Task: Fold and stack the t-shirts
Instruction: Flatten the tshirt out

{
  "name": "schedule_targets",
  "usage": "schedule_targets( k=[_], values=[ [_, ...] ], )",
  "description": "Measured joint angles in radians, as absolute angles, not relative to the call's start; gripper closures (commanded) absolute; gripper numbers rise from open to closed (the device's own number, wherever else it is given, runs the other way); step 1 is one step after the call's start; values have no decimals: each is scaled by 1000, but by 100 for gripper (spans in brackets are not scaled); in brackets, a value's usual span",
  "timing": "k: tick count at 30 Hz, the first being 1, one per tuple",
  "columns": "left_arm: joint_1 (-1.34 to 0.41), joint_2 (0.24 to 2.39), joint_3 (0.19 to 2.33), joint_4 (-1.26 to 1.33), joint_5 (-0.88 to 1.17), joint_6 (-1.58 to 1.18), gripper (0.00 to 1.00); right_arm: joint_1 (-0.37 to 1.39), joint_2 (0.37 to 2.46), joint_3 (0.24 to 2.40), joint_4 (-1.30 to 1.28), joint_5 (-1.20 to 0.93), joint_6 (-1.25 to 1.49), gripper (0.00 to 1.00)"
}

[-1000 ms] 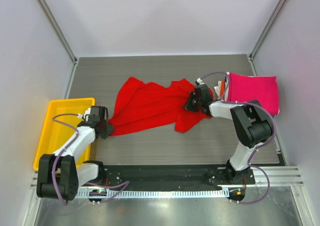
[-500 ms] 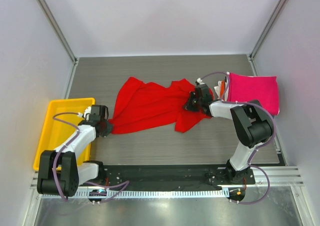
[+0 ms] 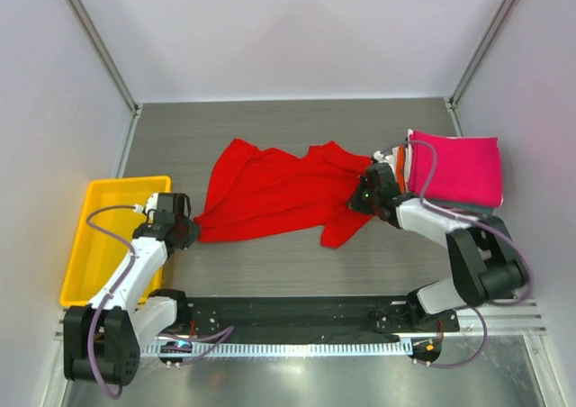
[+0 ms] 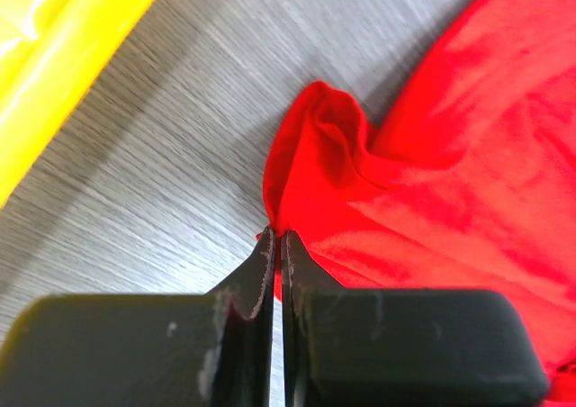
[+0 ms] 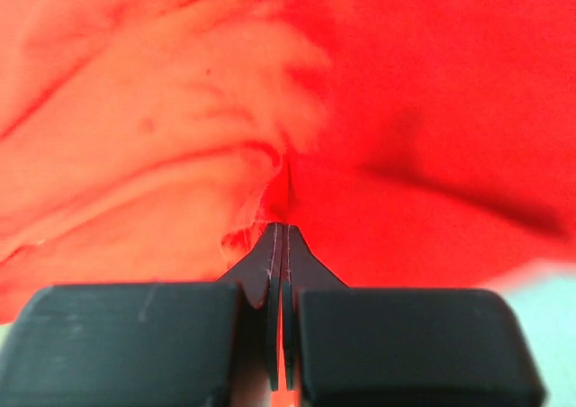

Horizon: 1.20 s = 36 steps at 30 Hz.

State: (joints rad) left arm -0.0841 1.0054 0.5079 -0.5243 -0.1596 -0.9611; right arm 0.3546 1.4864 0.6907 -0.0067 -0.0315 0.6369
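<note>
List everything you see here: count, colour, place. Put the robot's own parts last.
red t-shirt: one, bright red, spread crumpled mid-table
folded t-shirts: one stack, magenta-pink on top, table's right edge; layers beneath barely show
tray: one, yellow, table's left edge
table: one, grey, under everything
left gripper: one, black, shut on the red t-shirt's left corner
right gripper: one, black, shut on the red t-shirt's right side

Red t-shirt (image 3: 270, 195): one, unfolded. Folded stack (image 3: 454, 168): one, magenta on top. Yellow tray (image 3: 85, 263): one. Arms: two, left arm (image 3: 135, 267) and right arm (image 3: 436, 225).
</note>
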Motion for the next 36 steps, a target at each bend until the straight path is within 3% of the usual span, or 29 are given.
schedule_targets(
  k=[9, 14, 20, 28, 36],
  values=[
    [-84, 926, 524, -580, -135, -952, 100, 351, 919, 640, -312, 101, 684, 99],
    [-84, 922, 596, -622, -135, -931, 100, 351, 725, 694, -464, 164, 682, 99],
    [-84, 947, 780, -670, -138, -925, 100, 351, 775, 1023, -578, 207, 632, 99],
    [-78, 1119, 1337, -813, -138, -888, 100, 351, 919, 1554, -643, 231, 564, 99],
    [-70, 1075, 1785, -937, -134, -860, 100, 351, 809, 1910, -675, 249, 473, 99]
  ],
)
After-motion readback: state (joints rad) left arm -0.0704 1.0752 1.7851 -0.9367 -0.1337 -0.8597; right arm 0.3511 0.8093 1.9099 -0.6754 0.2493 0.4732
